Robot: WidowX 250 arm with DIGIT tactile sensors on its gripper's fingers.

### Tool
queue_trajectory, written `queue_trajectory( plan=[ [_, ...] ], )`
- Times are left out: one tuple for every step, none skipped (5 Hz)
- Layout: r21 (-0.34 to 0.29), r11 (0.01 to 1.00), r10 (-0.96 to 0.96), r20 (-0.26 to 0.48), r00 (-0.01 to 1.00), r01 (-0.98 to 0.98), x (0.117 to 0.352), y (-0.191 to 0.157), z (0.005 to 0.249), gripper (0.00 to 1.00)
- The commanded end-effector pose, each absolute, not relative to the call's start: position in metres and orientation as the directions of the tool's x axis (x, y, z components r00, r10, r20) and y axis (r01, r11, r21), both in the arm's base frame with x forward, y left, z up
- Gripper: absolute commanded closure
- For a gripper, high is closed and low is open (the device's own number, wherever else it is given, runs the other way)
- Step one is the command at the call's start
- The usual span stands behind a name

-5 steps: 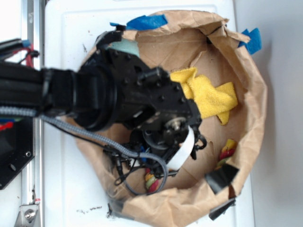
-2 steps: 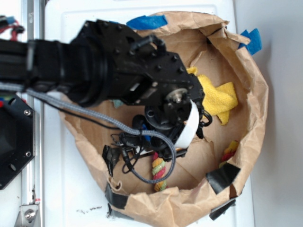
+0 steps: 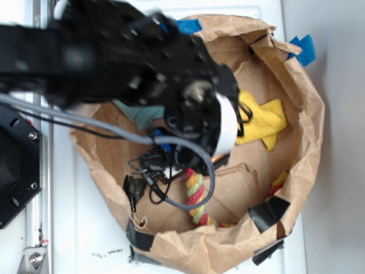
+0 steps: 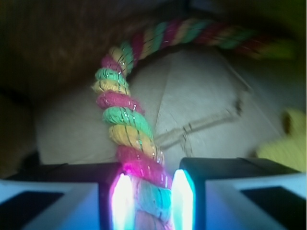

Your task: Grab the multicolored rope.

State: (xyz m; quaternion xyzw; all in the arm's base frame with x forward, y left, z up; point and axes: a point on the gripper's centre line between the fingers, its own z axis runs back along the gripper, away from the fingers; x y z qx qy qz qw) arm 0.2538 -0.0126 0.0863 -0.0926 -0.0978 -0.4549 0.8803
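My gripper [image 4: 147,194] is clamped on the multicolored rope [image 4: 125,127]. Its far stretch blurs into shadow. From outside, my arm [image 3: 114,63] hides the grip.

The gripper [image 4: 147,201] clamps the multicolored rope [image 4: 125,120], which curves away over brown cardboard [image 4: 201,96].

Exterior bright, arm [image 3: 114,63] motion-blurred; wrist dim, soft focus, glare on tool [image 4: 147,194] pads.

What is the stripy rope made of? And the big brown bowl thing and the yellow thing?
The multicolored rope looks like soft twisted cotton with shiny threads. The brown bag looks like crinkled paper, matte and torn at its rim. The yellow cloth looks fuzzy, probably terry or microfibre.
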Motion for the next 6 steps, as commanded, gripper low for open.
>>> queue_trajectory(
  plan=[
    [-0.087,0.806,-0.550,0.256,0.795,0.585,0.248,0.005,0.137,1.00],
    [-0.058,0.887,-0.435,0.228,0.871,0.458,0.254,0.010,0.143,1.00],
    [-0.034,0.958,-0.274,0.181,0.945,0.284,0.256,0.014,0.154,1.00],
    [-0.028,0.973,-0.222,0.152,0.963,0.228,0.254,0.010,0.160,1.00],
    [-0.009,0.981,-0.191,0.178,0.965,0.196,0.250,0.009,0.166,1.00],
    [-0.001,0.987,-0.157,0.175,0.972,0.160,0.241,0.007,0.166,1.00]
  ],
)
